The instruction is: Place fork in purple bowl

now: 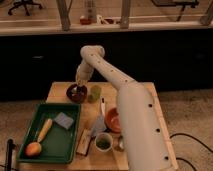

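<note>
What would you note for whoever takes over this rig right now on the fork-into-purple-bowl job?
The hand hangs directly over the purple bowl at the table's far left corner.
The fork can be made out, still held in the hand and reaching down into the bowl.
Done: the hand is at the drop spot.
Left: release the fork into the bowl, then lift the hand away.
</note>
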Action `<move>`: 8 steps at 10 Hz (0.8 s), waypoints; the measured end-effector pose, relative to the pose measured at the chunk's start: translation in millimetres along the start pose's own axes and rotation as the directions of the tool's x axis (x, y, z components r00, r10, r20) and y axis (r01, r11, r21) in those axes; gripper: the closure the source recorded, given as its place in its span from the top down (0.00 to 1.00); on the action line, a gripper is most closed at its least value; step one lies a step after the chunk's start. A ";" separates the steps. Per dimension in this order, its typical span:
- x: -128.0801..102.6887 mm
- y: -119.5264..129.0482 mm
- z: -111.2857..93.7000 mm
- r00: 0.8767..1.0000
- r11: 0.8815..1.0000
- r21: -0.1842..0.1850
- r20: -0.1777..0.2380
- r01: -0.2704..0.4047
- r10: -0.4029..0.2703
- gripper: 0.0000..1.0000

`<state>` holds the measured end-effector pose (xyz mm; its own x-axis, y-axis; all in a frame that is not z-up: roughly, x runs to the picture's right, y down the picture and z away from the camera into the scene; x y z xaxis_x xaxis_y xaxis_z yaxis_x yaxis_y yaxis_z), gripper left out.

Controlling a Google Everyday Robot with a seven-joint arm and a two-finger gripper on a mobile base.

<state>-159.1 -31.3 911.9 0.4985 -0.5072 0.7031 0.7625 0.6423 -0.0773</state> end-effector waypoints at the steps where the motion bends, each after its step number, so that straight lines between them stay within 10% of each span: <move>1: -4.2 -1.4 2.1 1.000 1.000 -0.011 0.006 0.010 -0.010 0.00; 4: -8.6 1.0 7.0 1.000 0.999 -0.031 0.021 0.020 -0.019 0.01; 8: -11.7 2.6 10.2 0.999 0.999 -0.043 0.034 0.019 -0.017 0.37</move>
<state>-167.1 -17.8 910.7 0.4707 -0.4981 0.7282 0.7889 0.6072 -0.0946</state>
